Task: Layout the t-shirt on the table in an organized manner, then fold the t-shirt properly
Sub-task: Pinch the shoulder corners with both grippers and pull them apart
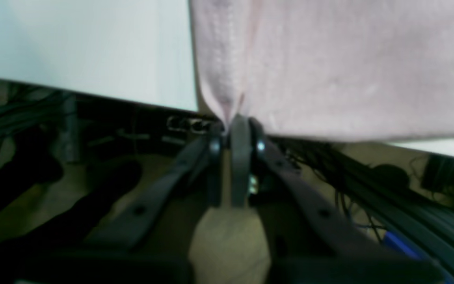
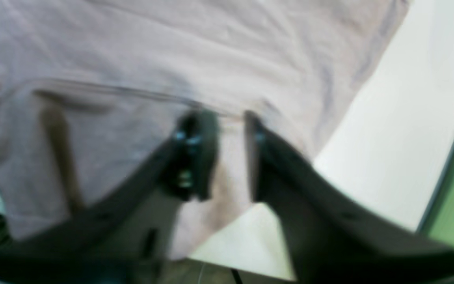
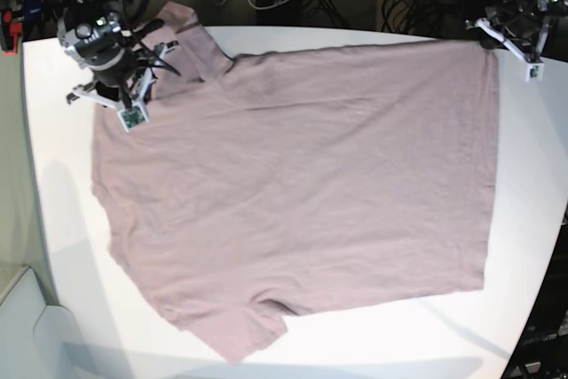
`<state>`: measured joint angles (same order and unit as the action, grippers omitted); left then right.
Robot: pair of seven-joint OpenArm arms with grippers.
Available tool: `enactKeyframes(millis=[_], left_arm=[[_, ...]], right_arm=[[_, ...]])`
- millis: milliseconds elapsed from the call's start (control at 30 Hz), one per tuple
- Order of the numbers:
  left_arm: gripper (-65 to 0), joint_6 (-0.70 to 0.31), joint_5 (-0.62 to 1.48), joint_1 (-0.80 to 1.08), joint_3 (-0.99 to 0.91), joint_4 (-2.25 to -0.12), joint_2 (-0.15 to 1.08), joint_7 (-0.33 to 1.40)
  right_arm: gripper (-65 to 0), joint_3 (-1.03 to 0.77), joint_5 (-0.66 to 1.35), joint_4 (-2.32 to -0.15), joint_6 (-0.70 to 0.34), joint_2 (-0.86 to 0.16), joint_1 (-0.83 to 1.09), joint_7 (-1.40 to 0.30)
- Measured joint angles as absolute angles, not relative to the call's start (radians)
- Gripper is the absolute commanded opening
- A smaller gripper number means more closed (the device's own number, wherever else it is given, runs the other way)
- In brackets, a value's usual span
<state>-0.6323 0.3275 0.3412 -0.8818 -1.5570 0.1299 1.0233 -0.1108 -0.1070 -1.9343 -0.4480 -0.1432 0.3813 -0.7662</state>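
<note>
Two grippers we see at the t-shirt (image 3: 302, 184), spread flat on the table (image 3: 53, 219). Left gripper (image 1: 233, 122) fingers clamped on a pinched hem corner at the table's edge. Right gripper (image 2: 229, 122) over the sleeve end, fingers apart, cloth between them; view blurred.

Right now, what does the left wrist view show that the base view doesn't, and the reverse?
Left wrist only: the left end effector shut on a pinched fold at the t-shirt edge, right at the table edge, with cables on the floor below.

Base only: the whole t-shirt spread flat, one sleeve at the near edge, and the right end effector over the other sleeve, at the far left.

Both: pink cloth lying on the white table.
</note>
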Motion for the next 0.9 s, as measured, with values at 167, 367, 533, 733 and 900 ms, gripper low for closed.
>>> enactKeyframes(millis=[167,367,533,733,900], left_arm=[[-64.5,-0.629,0.317,0.334,-0.891,-1.556,0.13,1.022],[-64.5,-0.629,0.308,0.323,-0.892,-1.556,0.13,1.037],[-64.5,-0.629,0.305,0.315,-0.893,-1.551,0.133,1.045],[-64.5,-0.629,0.303,0.315,-0.893,-1.553,0.133,1.044],[-64.5,-0.629,0.303,0.315,-0.893,-1.553,0.133,1.044]], right_arm=[[-25.2,-0.11,-0.105,-1.965,-0.448,-0.142,0.435,-0.766],[-21.5,-0.11,-0.109,-1.966,-0.448,-0.144,0.518,-0.765],[-21.5,-0.108,-0.105,-1.966,-0.448,-0.121,0.572,-0.765],[-25.6,-0.106,-0.108,-1.958,-0.448,-0.121,0.585,-0.76],[-26.1,-0.106,-0.108,-1.948,-0.448,-0.121,0.582,-0.758]])
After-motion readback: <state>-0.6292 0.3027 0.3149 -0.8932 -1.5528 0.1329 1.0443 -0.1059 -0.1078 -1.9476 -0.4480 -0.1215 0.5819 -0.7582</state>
